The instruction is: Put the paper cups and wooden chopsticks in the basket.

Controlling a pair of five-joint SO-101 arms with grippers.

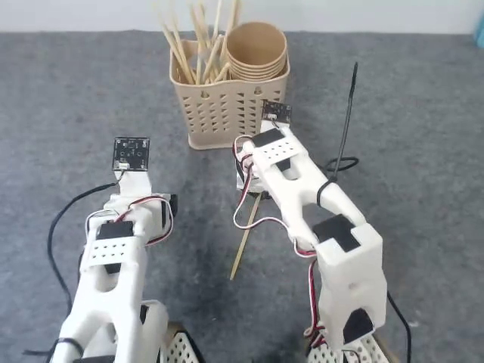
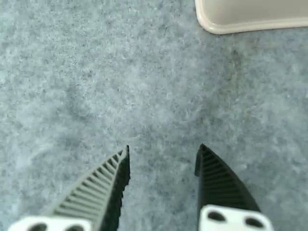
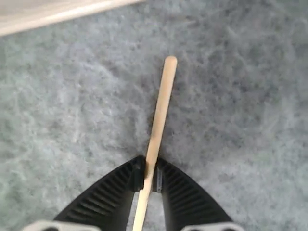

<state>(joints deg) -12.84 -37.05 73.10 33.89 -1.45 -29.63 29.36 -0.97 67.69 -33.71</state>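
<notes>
Grey-carpeted tabletop [image 1: 83,98] carried a beige slotted basket [image 1: 227,113] at its far side, already holding stacked paper cups [image 1: 257,49] and a bundle of wooden chopsticks [image 1: 198,41]. Left tool [image 2: 163,161] hung spread wide over bare tabletop, gripping nothing. Right tool [image 3: 149,179] was pinched tight on one loose chopstick [image 3: 160,110] just in front of the basket.

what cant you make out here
High view: the right arm covers the chopstick where it is gripped.
Right wrist view: the chopstick's rear end runs off the edge behind the right hand.
High view: the basket wall hides the cups below their rims.
Left wrist view: the basket is cut off by the edge.
</notes>
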